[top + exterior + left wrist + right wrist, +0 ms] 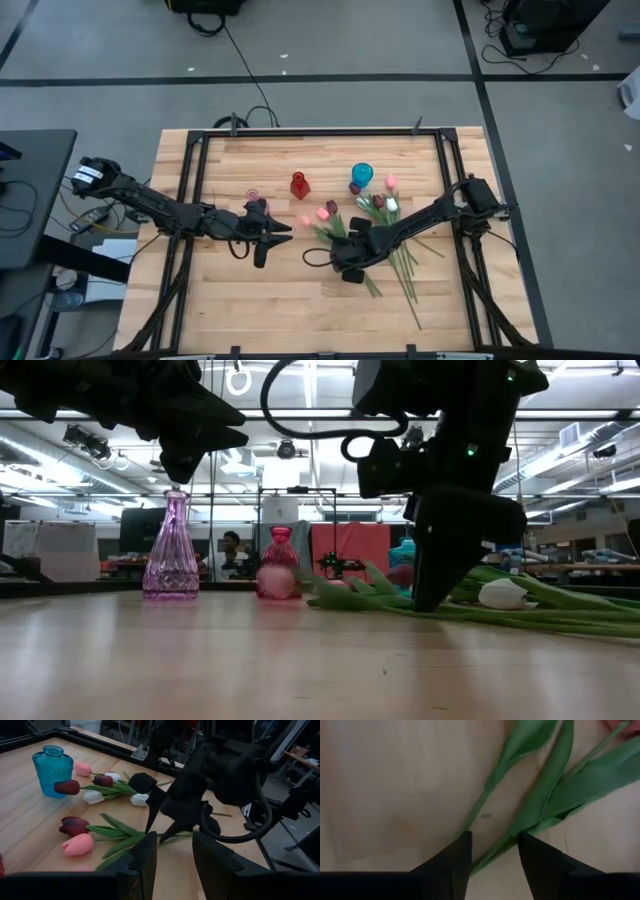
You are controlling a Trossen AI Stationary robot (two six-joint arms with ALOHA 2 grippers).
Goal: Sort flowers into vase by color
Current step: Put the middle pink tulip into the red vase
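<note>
Two green stems (492,847) lie between my right gripper's (494,851) parted fingers, low on the bench (250,300) for pickup; left gripper (174,856) waits open, empty.

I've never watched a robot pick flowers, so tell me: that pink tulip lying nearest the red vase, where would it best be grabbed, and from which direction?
Probably by the thin green stem, from straight above. The pink tulip lies flat on the table, its head looks soft, and leaves crowd beside it. The right gripper is already down there, open, its fingers either side of a stem. The left gripper waits open near the pink vase.
</note>
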